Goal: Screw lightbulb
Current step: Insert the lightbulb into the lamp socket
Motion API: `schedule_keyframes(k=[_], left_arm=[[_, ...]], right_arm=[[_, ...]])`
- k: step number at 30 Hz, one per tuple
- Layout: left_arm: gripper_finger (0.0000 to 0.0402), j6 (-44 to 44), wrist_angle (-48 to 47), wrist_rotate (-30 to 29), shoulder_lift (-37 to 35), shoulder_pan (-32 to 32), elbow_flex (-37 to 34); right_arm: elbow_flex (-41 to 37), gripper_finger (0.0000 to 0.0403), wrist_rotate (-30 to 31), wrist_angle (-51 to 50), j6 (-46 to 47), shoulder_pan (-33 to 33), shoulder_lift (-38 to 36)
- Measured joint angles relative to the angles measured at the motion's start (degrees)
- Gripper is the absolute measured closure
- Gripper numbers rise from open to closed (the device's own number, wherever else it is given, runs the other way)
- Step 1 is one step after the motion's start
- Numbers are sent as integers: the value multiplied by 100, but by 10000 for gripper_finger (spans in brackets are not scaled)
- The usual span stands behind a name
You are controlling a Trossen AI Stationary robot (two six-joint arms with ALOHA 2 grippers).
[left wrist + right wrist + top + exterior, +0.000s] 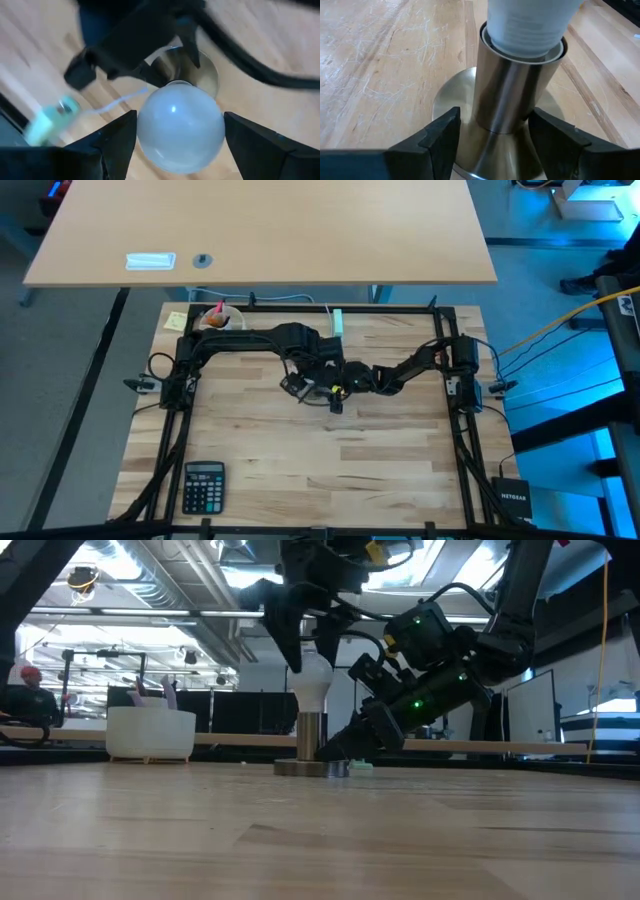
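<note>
Straddling upright lightbulb (180, 125) from above, L gripper (177, 137) open, fingers apart; R gripper (492, 132) closed on socket (517, 90).

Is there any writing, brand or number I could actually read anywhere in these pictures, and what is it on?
"NETGEAR": on the small black box at the table's right edge, high view; small, only just readable.
Calculator: its key markings are too small to read.
Yellow sticky note: any writing is too small to tell.
White label on the far desk: blurred, unreadable.
The lightbulb's neck shows faint print, too blurred to read; its metal socket shows none.
</note>
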Motion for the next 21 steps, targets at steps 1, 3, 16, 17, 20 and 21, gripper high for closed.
schedule_keyframes(k=[1,3,16,17,20,21], left_arm=[[127,377,-6,-10,0,0,-2],[127,1015,-18,-24,0,0,-2],[123,1165,7,-36,0,-76,-4],[123,1155,5,-34,0,-74,-4],[123,1151,10,-32,0,-76,-4],[123,1151,14,-32,0,-76,-4]], right_arm=[[0,174,0,-2,0,0,0],[2,175,0,-2,1,0,0],[2,175,4,-2,0,0,0],[2,175,1,-2,1,0,0],[2,175,4,-2,0,0,0],[2,175,4,-2,-1,0,0]])
